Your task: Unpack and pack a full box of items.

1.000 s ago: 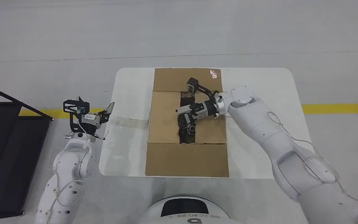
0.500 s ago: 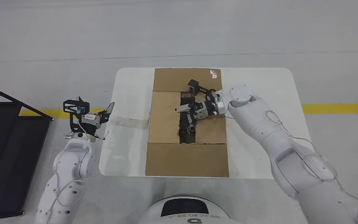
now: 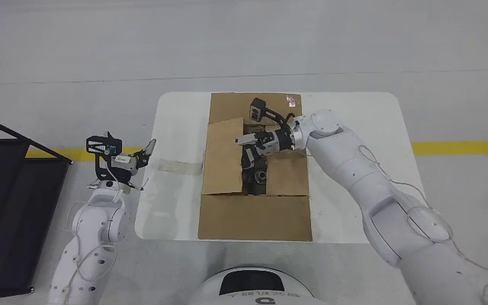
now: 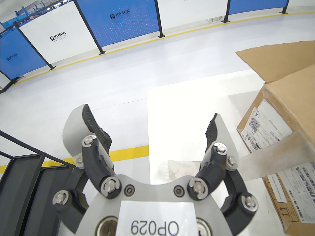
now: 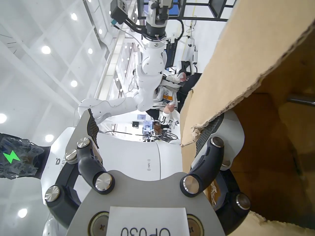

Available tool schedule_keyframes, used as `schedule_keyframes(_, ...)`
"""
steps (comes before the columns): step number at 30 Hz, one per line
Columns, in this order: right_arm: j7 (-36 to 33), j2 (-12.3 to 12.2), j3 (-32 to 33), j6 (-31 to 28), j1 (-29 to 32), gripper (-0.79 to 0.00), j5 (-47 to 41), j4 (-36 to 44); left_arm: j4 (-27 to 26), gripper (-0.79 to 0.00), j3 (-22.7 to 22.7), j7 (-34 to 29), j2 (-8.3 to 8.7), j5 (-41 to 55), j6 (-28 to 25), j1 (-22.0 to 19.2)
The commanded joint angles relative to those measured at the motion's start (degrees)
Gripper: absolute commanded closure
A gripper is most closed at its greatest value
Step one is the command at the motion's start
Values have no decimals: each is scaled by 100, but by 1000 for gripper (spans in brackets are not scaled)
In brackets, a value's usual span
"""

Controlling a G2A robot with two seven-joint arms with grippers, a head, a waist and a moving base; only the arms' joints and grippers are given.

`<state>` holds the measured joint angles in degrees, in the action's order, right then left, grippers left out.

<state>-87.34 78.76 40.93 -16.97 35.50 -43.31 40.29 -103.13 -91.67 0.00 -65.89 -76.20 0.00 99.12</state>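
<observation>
Cardboard flap [image 5: 246, 50] sits inside my right claw [image 5: 155, 121], spread to lever it; left claw [image 4: 150, 126] hangs spread beside the box [image 4: 290, 92].

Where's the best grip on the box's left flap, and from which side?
Its free edge over the opening, approached from the middle of the box. The left flap is a thin sheet hinged at the box's left wall and tilted up, so that edge fits between jaws. The right gripper straddles it, jaws open.
</observation>
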Motion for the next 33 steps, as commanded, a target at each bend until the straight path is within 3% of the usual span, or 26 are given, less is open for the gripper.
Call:
schedule_keyframes(1,-9,29,-11,11,-10,-785,-22,143,0,-785,0,0,0,0,0,0)
schedule_keyframes(17,-43,634,-568,46,-671,-785,60,266,0,-785,0,0,0,0,0,0)
schedule_keyframes(33,199,621,-497,257,-607,-785,145,371,14,-785,-26,-22,-7,139,11,8)
